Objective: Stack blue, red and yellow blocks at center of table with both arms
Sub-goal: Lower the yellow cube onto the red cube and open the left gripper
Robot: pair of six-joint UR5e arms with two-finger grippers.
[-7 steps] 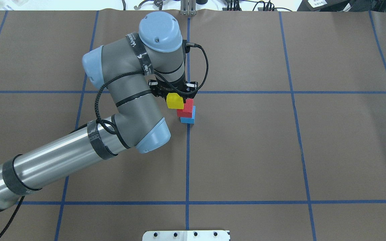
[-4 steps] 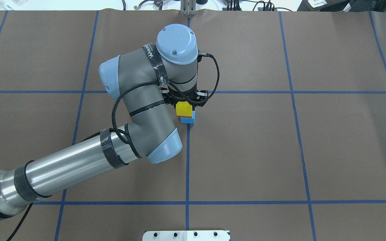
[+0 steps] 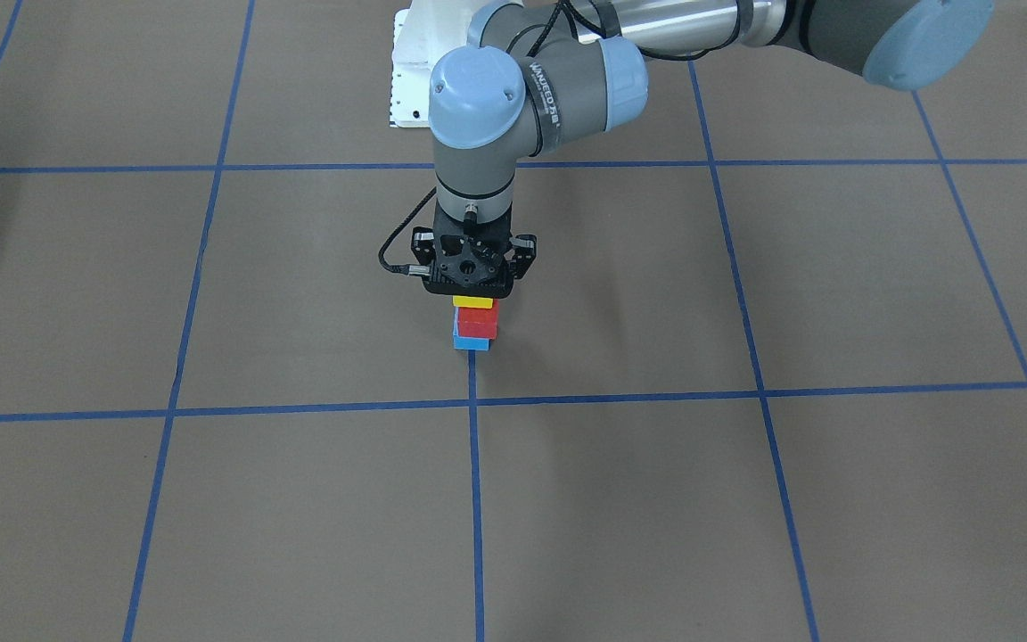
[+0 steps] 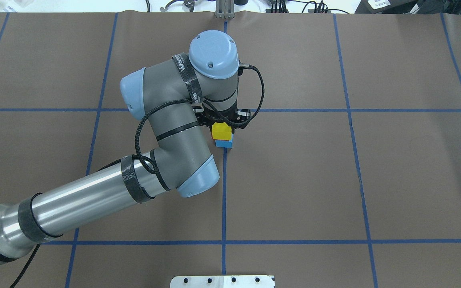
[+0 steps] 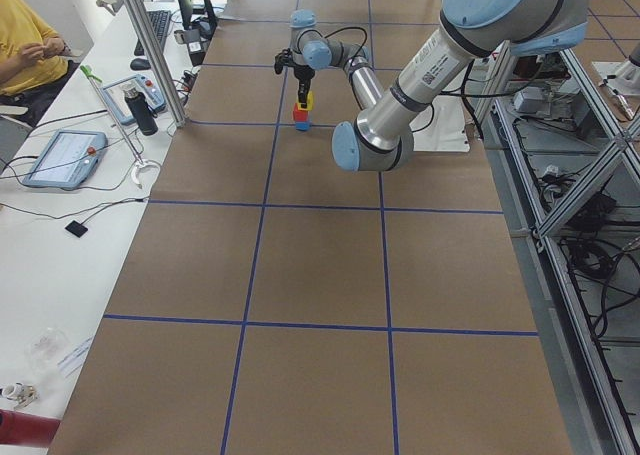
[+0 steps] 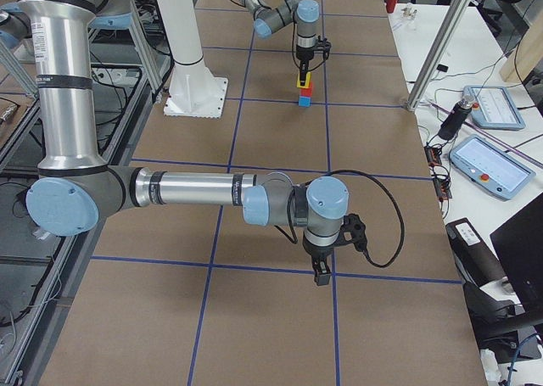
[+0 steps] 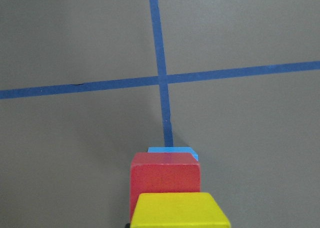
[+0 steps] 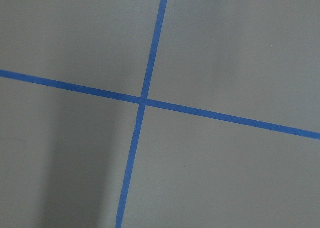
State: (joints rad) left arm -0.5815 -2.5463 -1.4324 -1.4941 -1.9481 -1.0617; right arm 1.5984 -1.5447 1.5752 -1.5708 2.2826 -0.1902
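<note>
White lettering on the left arm's black band (image 3: pixel 548 95) — too blurred to read.

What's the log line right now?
left hand: shut on yellow block | below: red block, blue block | right hand: away, state unclear

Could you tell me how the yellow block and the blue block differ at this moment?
The yellow block tops the stack, on the red block; the blue block is at the bottom, on the table. The left gripper holds the yellow block; the blue block is free. Both are in one stack.
</note>
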